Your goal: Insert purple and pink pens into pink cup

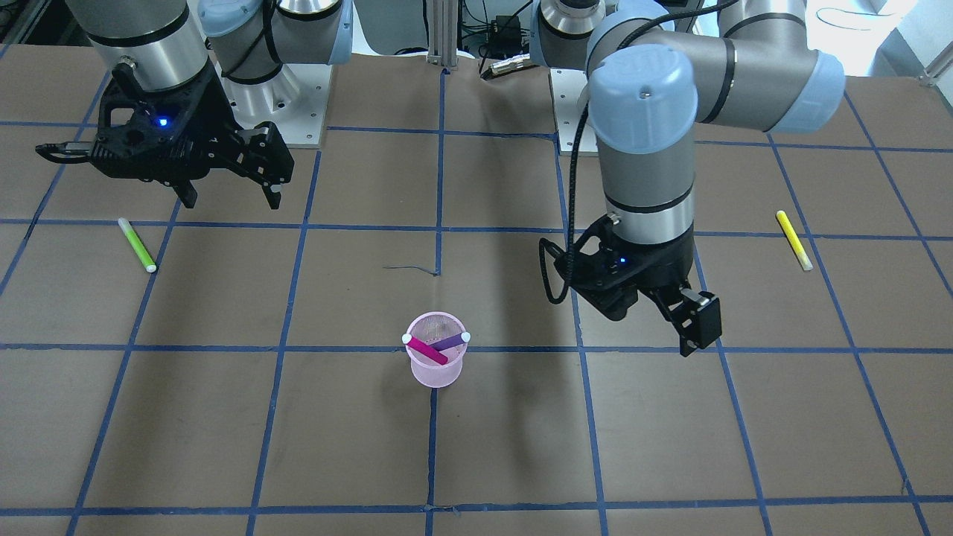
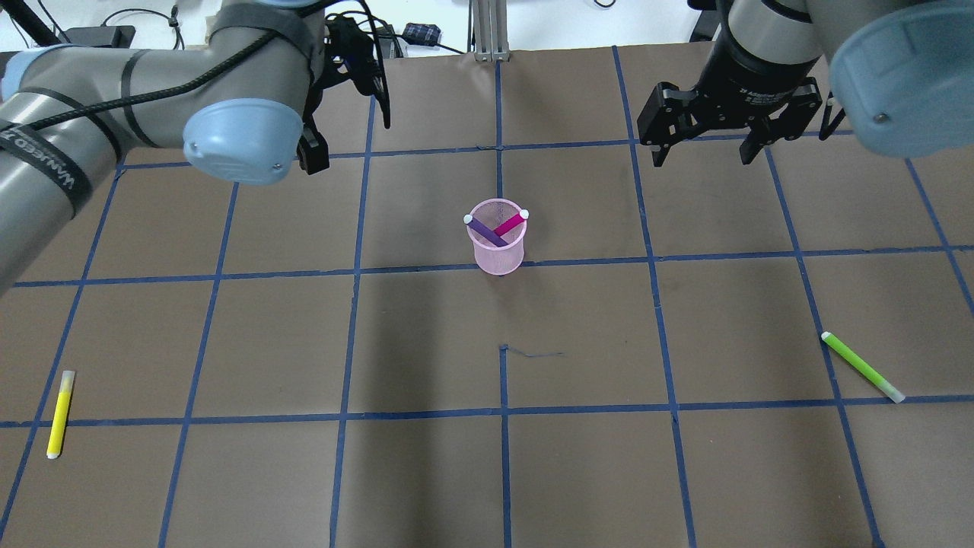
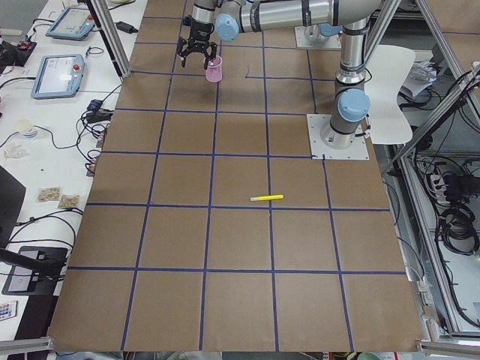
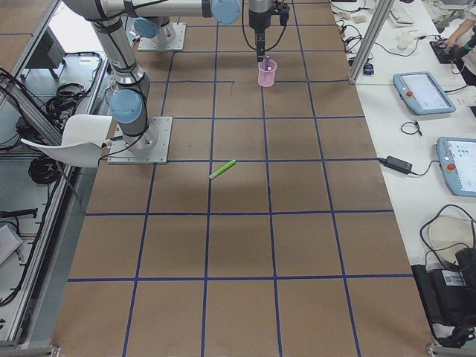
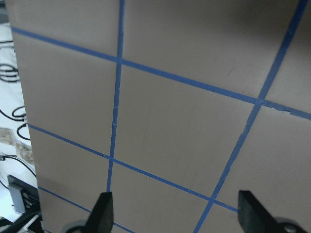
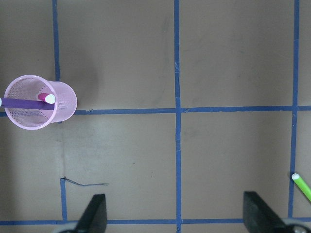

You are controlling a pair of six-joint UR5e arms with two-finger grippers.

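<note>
The pink mesh cup (image 1: 435, 370) stands upright near the table's middle, also in the overhead view (image 2: 497, 251) and the right wrist view (image 6: 60, 104). The purple pen (image 2: 487, 231) and the pink pen (image 2: 510, 224) both stand in it, crossed and leaning on the rim; both also show in the front view, purple (image 1: 450, 341) and pink (image 1: 426, 350). My left gripper (image 1: 659, 324) is open and empty, above the table on the cup's left side. My right gripper (image 2: 704, 152) is open and empty, raised on the cup's far right.
A yellow pen (image 2: 59, 413) lies on the table at the near left. A green pen (image 2: 861, 367) lies at the near right, also in the right wrist view (image 6: 302, 187). Blue tape lines grid the brown table (image 2: 502, 472).
</note>
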